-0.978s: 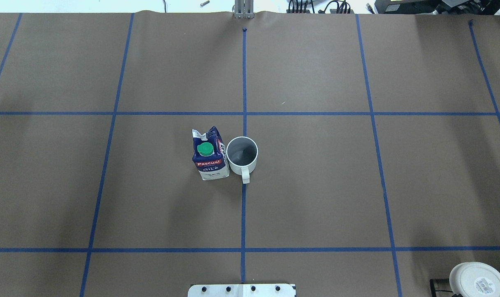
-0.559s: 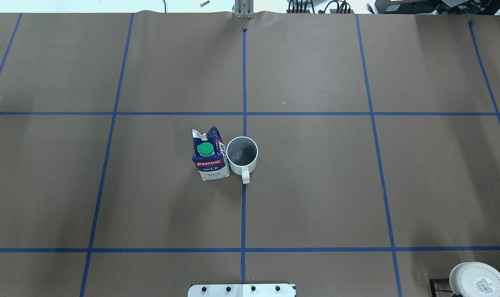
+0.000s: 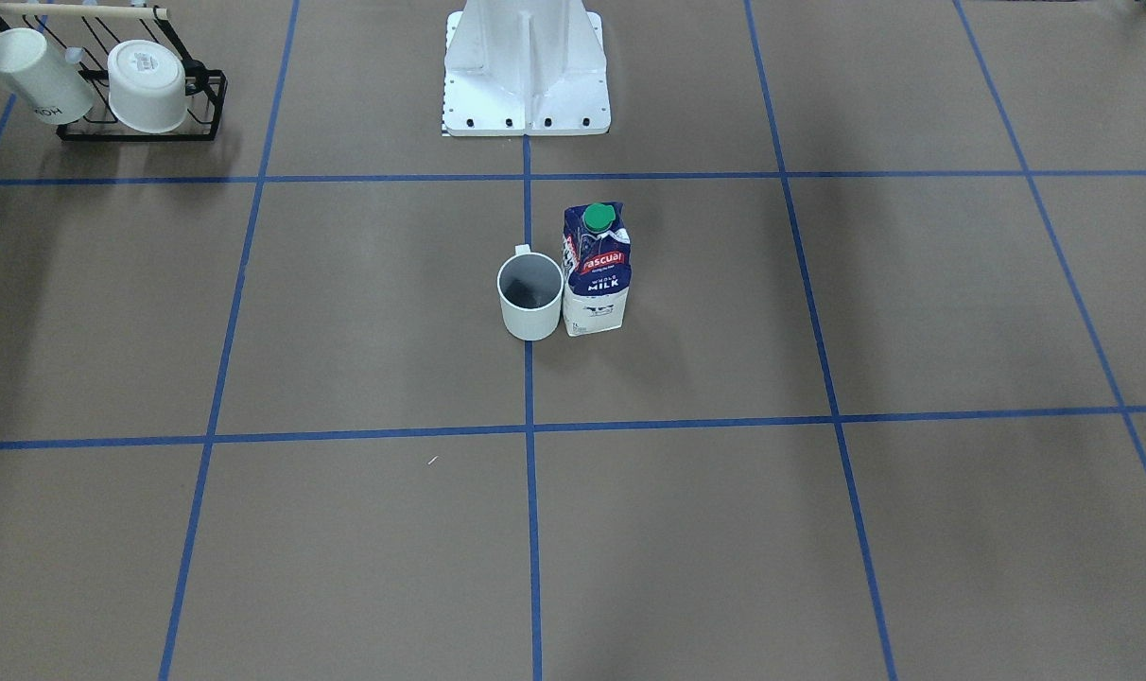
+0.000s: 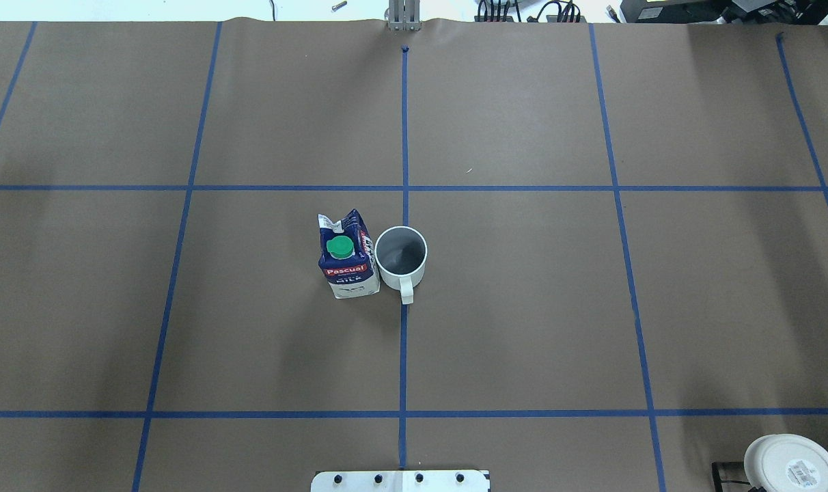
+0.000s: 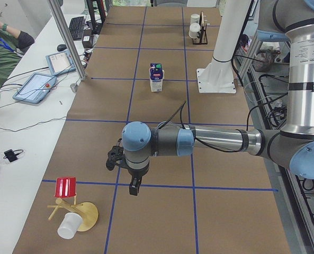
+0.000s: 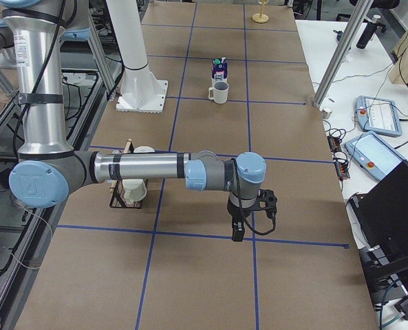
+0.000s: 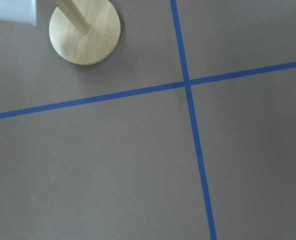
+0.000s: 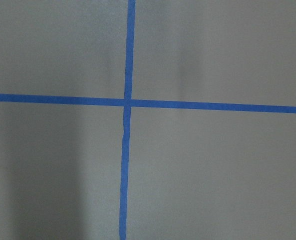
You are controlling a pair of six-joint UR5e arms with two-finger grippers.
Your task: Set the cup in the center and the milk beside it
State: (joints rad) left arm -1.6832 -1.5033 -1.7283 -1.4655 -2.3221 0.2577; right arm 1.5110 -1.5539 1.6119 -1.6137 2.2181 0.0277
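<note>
The cup, a small plain white mug with a dark grey inside, stands upright on the center, right on the blue tape line, handle toward the robot. The milk carton stands upright against the cup's left side, green cap on top. Both also show in the front view: cup, milk. My left gripper hangs over the table far from them, near the left end. My right gripper hangs near the right end. Both show only in side views, so I cannot tell if they are open or shut.
A black rack with two other white cups stands near the robot's right. A wooden stand with a red cup and a white cup sits at the left end; its base shows in the left wrist view. The robot's white base is behind the carton.
</note>
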